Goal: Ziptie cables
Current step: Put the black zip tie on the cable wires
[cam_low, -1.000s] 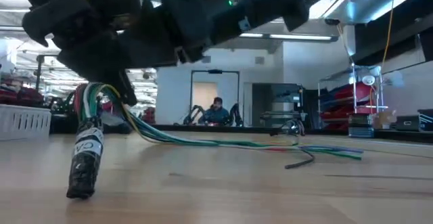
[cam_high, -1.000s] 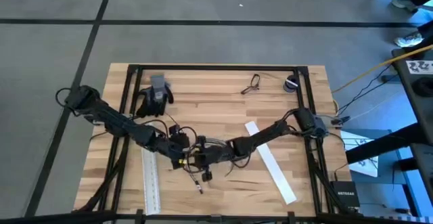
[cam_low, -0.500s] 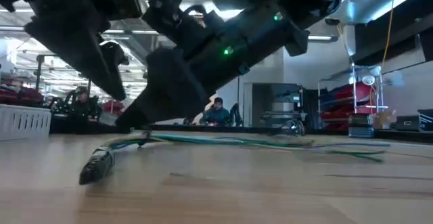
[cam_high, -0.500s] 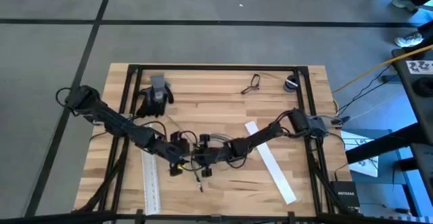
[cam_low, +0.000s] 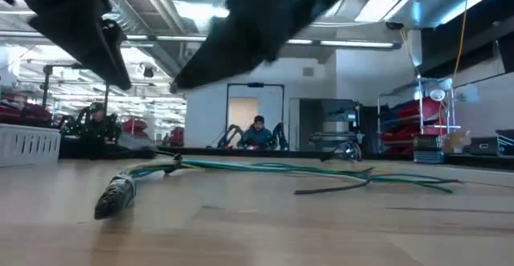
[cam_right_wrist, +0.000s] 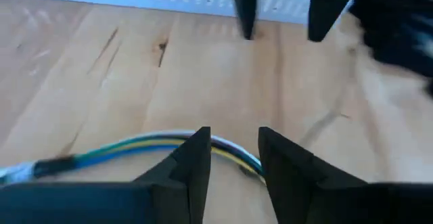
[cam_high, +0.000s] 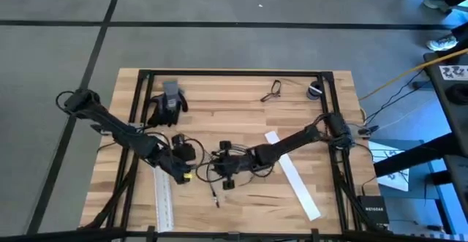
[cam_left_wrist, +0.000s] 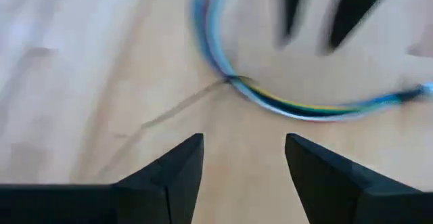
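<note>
Cables (cam_low: 265,169) lying flat, lengthwise across table (cam_low: 321,226), wrapped end nearest

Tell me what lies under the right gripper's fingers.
Under the open right gripper lies the bundle of thin multicoloured cables, flat on the light wooden table. The stretch crossing behind the fingers is covered, so any ziptie there cannot be seen.

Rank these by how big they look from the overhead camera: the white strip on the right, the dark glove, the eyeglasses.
1. White strip, the longest by far.
2. Dark glove.
3. Eyeglasses, the smallest.
All lie flat on the table, so nearness hardly skews this.
</note>
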Robot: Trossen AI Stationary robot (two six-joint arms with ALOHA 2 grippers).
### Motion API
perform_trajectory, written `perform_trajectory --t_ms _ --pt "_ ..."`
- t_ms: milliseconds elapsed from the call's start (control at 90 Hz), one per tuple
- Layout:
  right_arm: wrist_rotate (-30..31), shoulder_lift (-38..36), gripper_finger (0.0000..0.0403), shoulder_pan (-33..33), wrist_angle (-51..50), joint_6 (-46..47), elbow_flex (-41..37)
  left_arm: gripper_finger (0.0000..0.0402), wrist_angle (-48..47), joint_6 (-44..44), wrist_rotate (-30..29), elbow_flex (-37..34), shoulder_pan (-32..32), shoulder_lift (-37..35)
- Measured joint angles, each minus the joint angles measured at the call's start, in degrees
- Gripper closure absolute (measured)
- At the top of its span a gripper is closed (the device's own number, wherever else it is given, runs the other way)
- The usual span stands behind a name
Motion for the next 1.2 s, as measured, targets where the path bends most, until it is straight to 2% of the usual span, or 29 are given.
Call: perform_trajectory --t_ms 178,267,456,578,700,922,1078,1200 --pt "-0.5 -4.3 0.0292 -2.3 -0.9 0.0 -5.4 0.0208 9.6 -7.1 1.1 -6.5 1.5 0.1" --pt "-3.1 -4.3 0.0292 -4.7 3.8 0.0 -9.6 0.0208 16.6 -13.6 1.5 -10.4 1.3 0.1" --pt "-13.0 -4.3 0.0292 -10.7 21.4 -2.7 -18.8 0.0208 30.4 -26.6 1.9 -18.9 2.9 0.2" --pt "-19.6 -4.0 0.0292 -13.5 27.6 -2.8 -21.4 0.0208 38.1 -30.9 2.0 -22.6 4.7 0.6" --pt "-23.3 -1.7 0.0292 -14.4 28.2 -4.4 -21.8 0.0208 44.1 -32.2 2.0 -24.4 6.9 2.4" --pt "-23.5 -0.1 0.0292 -14.3 28.4 -6.5 -21.8 0.0208 48.7 -37.6 1.9 -24.8 11.1 7.1" --pt "-26.2 -0.1 0.0292 -14.3 28.1 -8.9 -21.8 0.0208 57.2 -36.0 2.0 -24.7 12.2 10.0" --pt "-26.4 -0.1 0.0292 -14.3 27.9 -10.7 -21.8 0.0208 58.0 -36.1 1.2 -22.9 12.8 14.2"
